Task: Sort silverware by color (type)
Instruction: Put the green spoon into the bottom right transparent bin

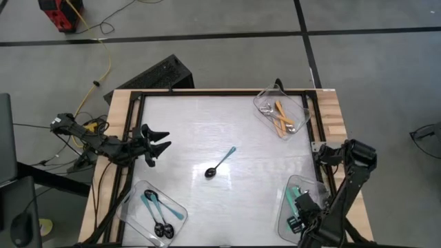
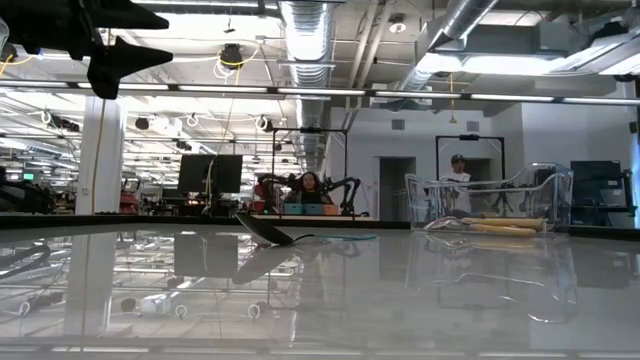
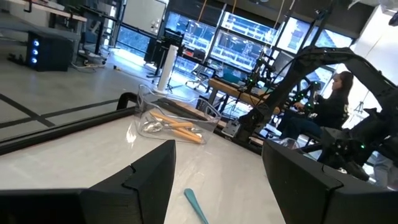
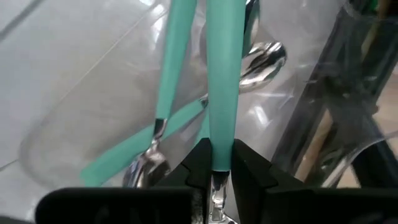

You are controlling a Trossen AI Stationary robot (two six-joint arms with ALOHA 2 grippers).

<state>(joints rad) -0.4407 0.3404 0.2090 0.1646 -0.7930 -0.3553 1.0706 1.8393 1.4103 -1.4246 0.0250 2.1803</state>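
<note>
1. Holding a teal-green spoon (image 4: pixel 222 93) over the tray (image 1: pixel 293 184) at the near right corner, the right hand (image 4: pixel 212 168) is closed on its handle; similar spoons lie inside.
2. The release into this tray is judged to be the step in hand.
3. The left hand (image 1: pixel 157 143) is held open above the surface (image 1: pixel 207 131).
4. One blue-handled spoon (image 1: pixel 220 162) is left in the middle; a careful pinch is probably needed next.

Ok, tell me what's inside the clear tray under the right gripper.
The clear tray holds teal-green-handled spoons with silver bowls. The right gripper hangs over it, shut on another teal-green-handled spoon. The arm covers much of the tray from above, so no full count.
</note>
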